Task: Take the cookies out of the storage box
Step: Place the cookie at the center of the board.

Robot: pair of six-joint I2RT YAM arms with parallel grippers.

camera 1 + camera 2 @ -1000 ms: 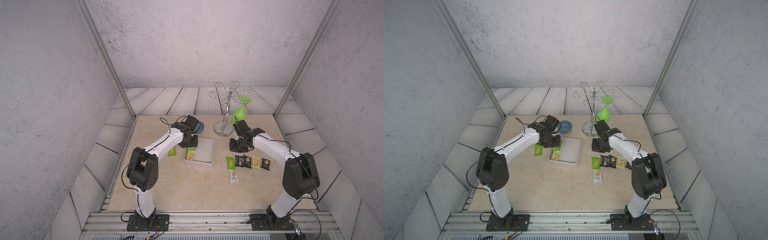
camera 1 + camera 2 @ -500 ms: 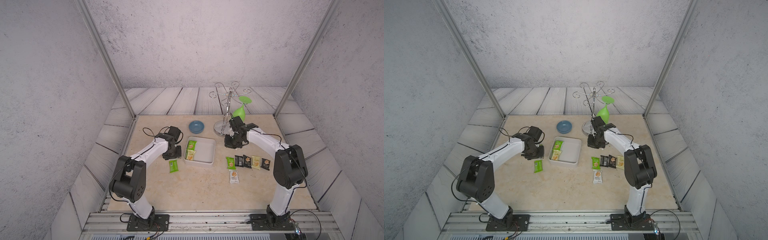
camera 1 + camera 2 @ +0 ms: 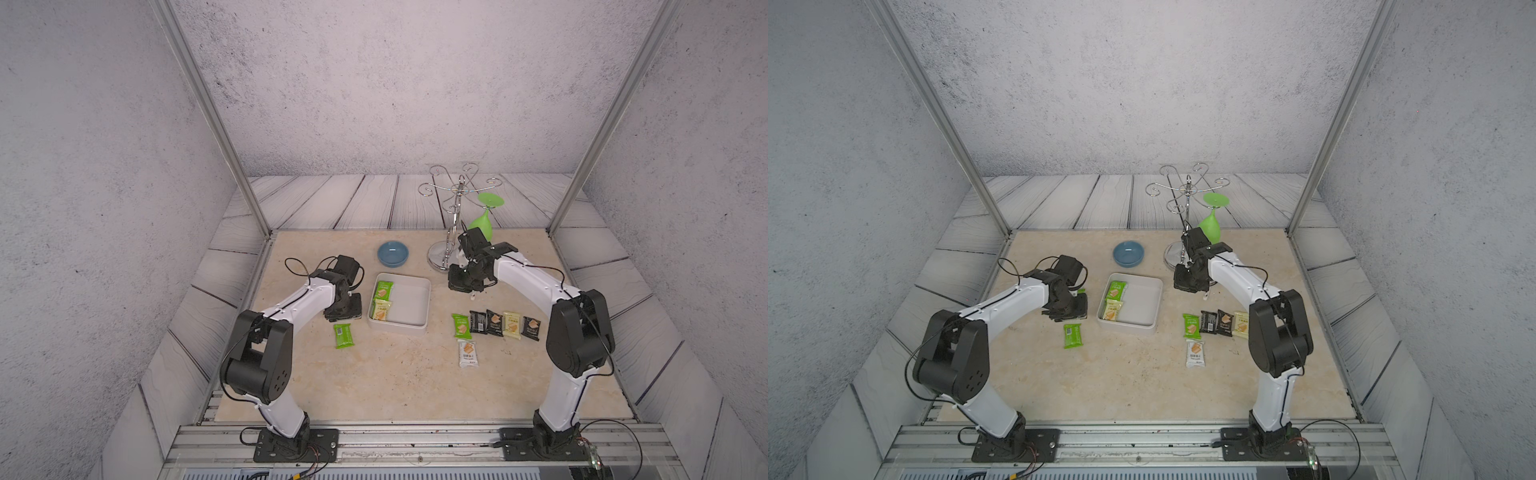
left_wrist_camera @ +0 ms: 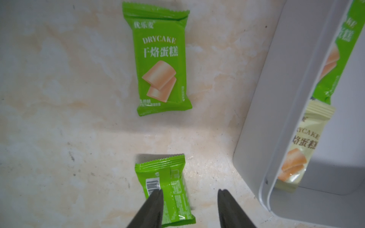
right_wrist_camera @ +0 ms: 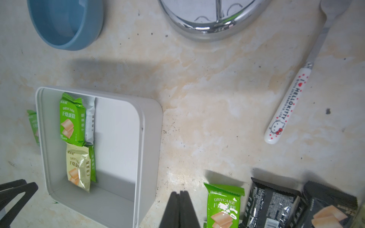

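Cookies still in the storage box lie stacked against the wall nearest the left tool, whose jaws we find apart above a green packet lying free on the worktop, presumably deposited on that arm's own side, while the right tool, jaws together and empty, hovers beside the box.

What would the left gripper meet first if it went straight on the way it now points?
Probably the green packet lying barcode-up just beyond the open left gripper; depth is unclear, so bare table beside it is possible.
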